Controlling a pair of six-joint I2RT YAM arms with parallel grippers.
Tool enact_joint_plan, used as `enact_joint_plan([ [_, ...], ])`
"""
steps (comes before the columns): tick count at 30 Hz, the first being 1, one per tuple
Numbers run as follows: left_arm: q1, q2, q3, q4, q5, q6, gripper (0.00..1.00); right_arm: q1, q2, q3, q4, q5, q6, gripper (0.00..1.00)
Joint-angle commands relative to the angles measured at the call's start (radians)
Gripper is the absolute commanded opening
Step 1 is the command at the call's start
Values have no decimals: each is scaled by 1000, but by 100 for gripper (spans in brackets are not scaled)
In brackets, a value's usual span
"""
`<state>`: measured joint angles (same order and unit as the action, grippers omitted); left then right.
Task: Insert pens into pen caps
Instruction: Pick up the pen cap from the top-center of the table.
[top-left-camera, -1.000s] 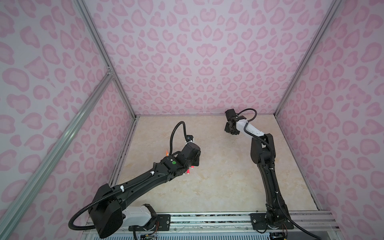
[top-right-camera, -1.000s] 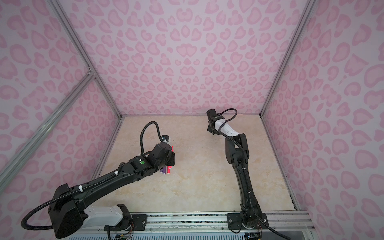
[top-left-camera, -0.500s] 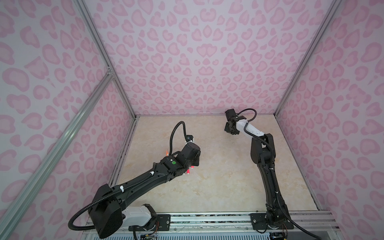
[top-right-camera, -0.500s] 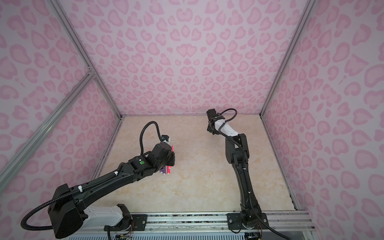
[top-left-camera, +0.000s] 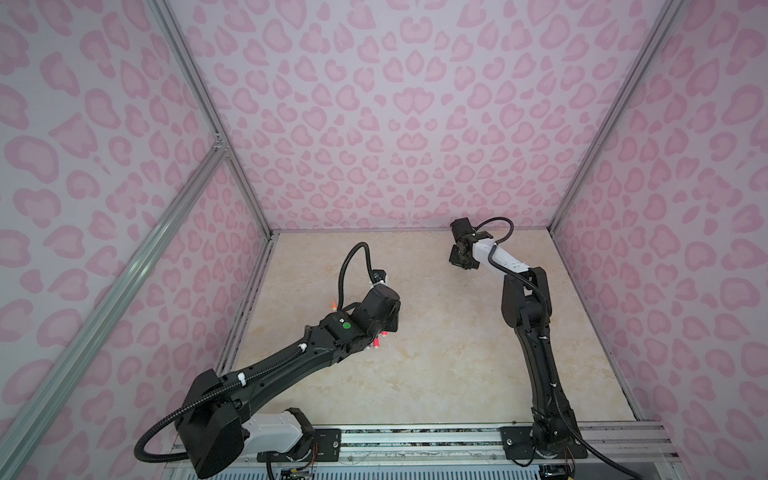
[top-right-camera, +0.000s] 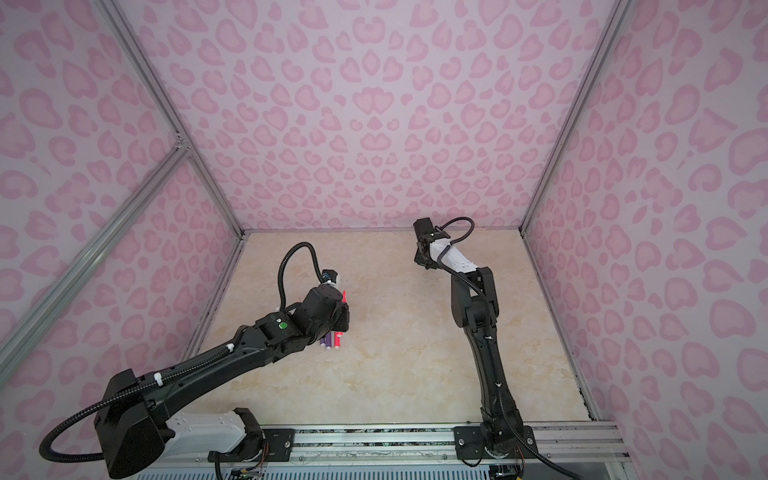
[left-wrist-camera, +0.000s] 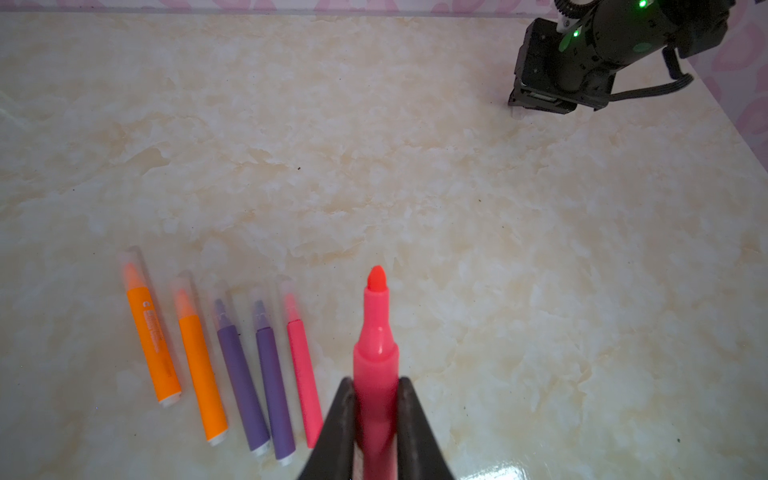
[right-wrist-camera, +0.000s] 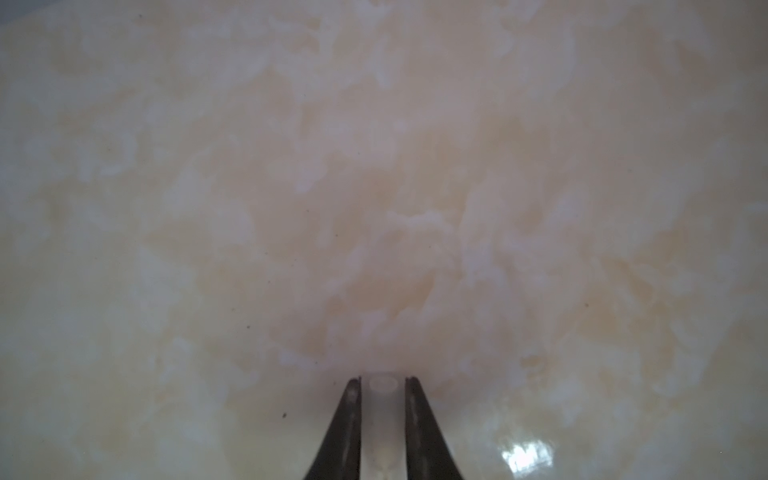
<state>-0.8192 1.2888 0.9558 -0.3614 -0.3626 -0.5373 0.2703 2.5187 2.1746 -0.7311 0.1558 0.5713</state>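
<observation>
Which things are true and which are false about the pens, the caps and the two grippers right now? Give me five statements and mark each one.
1. The left gripper holds a pink-red pen with its tip bare. True.
2. The row of five pens on the table lies uncapped. False: each wears one of the fitted caps.
3. The right gripper is shut on a loose clear cap. True.
4. That row holds three orange pens. False: two orange, two purple, one pink-red.
5. The right gripper hangs directly over that row. False: it is near the table's back edge, well away.
</observation>
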Motion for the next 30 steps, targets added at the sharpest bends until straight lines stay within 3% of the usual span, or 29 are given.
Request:
enact_joint_plan([
  [1,0,-8,4,5,1,2,3,-1,26,-4,-48,-21,-6,12],
  [7,-1,-9,3,12,21,8,3,-1,-1,-16,-39,-12,0,7],
  [12,0,-30,-34,95,135,54,3,5,-139,-123,30,-18,12,5],
  [22,-51,-185,-174,339,367,117,3,109,-739,-714,370,-17,68,7],
  [30,-87,-206,-221,415,393,121,3,300,-1087,-1114,729,-33,129,6],
])
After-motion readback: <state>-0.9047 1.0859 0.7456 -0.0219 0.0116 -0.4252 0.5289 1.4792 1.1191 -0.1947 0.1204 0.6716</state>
